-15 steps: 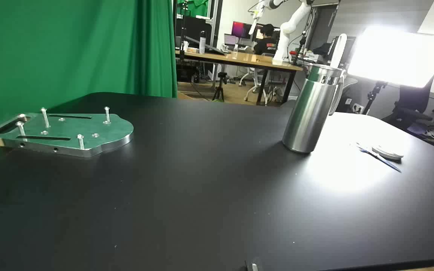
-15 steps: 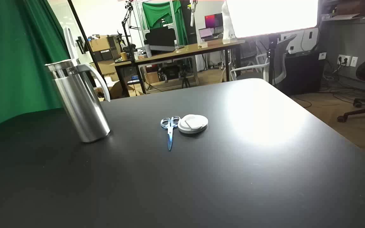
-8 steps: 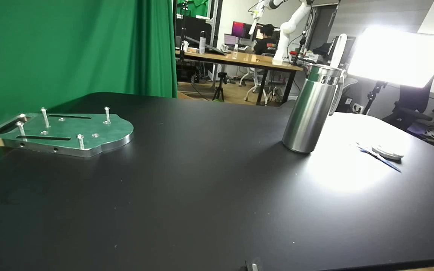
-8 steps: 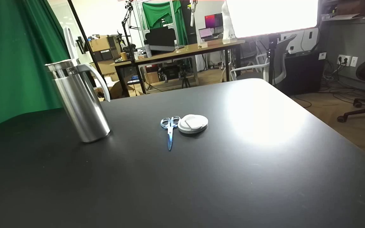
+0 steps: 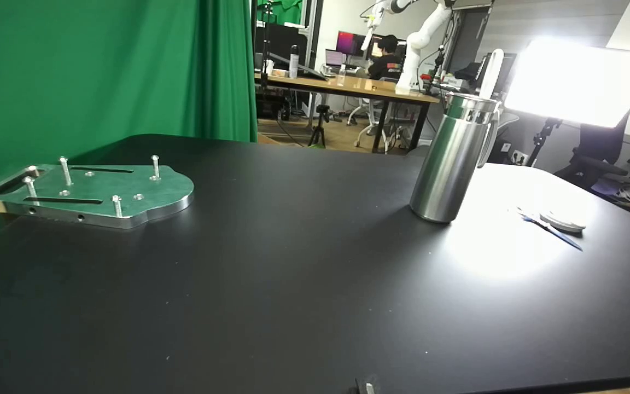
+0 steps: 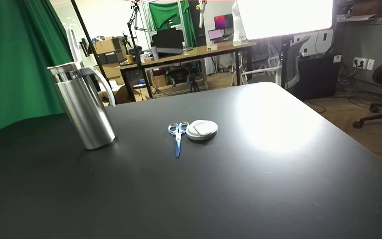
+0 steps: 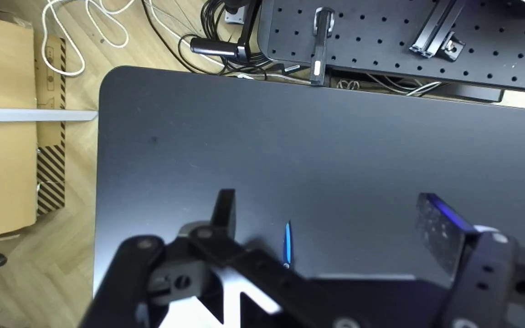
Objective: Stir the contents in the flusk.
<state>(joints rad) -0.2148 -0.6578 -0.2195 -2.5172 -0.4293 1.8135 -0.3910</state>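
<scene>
The flusk [image 5: 447, 169] is a tall silver metal jug with a pale grey handle, standing on the black table. It also shows in an exterior view [image 6: 86, 111]. Its white lid [image 5: 491, 75] stands open at the handle side; it rises above the top in both exterior views [image 6: 73, 44]. The contents are hidden inside. My gripper [image 7: 328, 205] shows only in the wrist view. Its fingers are wide apart with nothing between them, above the table. The flusk is not clearly visible in the wrist view.
Blue scissors [image 6: 177, 139] lie beside a white oval lid-like piece [image 6: 201, 129] on the table [image 6: 191, 196]; the scissors' blade [image 7: 288, 241] shows below the gripper. A metal plate with upright pegs [image 5: 101, 189] lies at the table's side by the green curtain [image 5: 129, 71].
</scene>
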